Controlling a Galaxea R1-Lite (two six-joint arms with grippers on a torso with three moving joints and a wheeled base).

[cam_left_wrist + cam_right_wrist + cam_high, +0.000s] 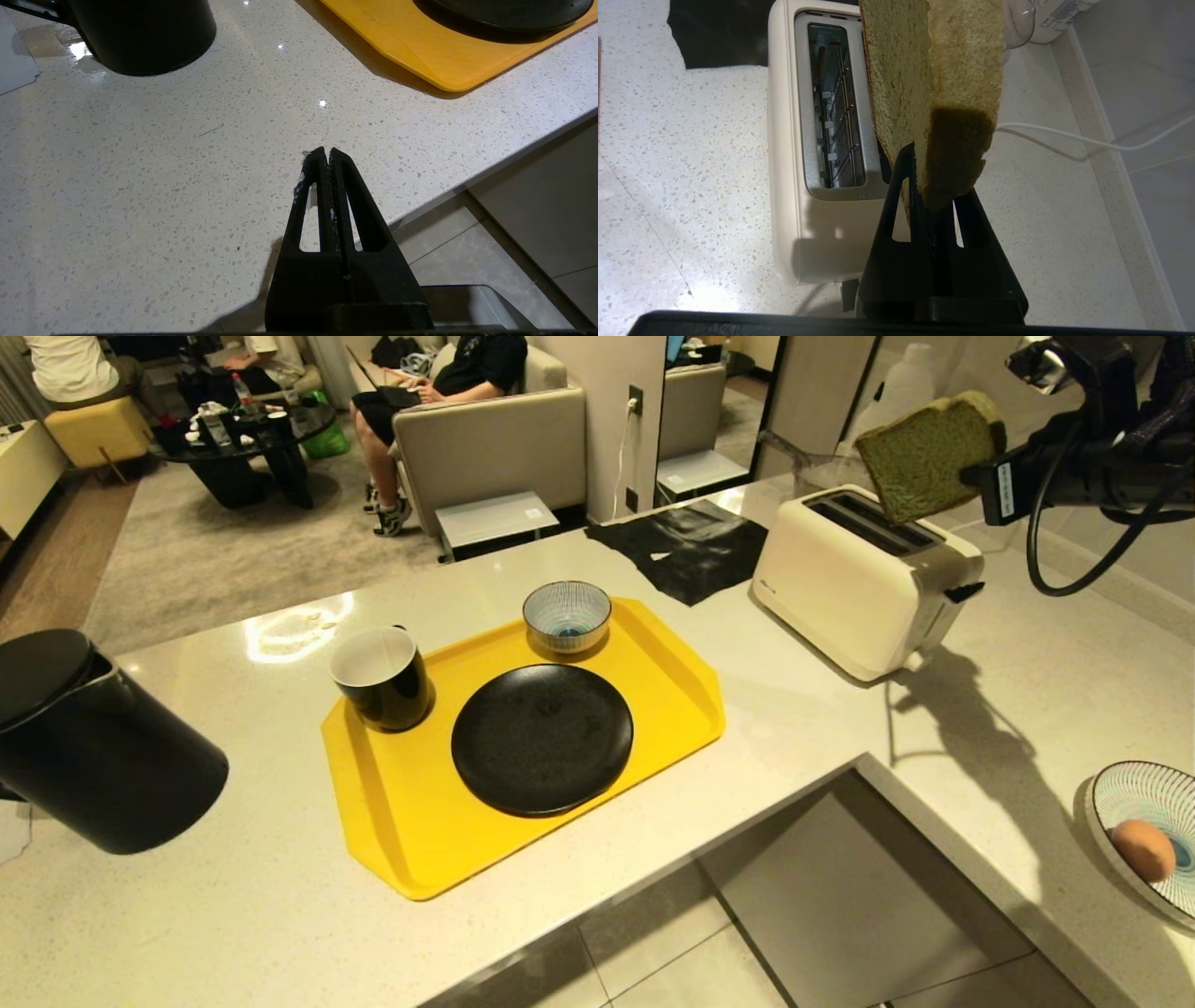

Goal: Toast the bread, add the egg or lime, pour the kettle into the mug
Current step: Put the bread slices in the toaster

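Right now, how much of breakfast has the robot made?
Nothing is finished. The right gripper holds the bread above the toaster, not yet in a slot. Left: the egg sits in its bowl, and the kettle stands unpoured beside the empty mug. The left gripper rests shut.

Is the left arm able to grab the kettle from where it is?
Probably yes. The left gripper, shut and empty, hangs over bare counter, with nothing between it and the kettle.
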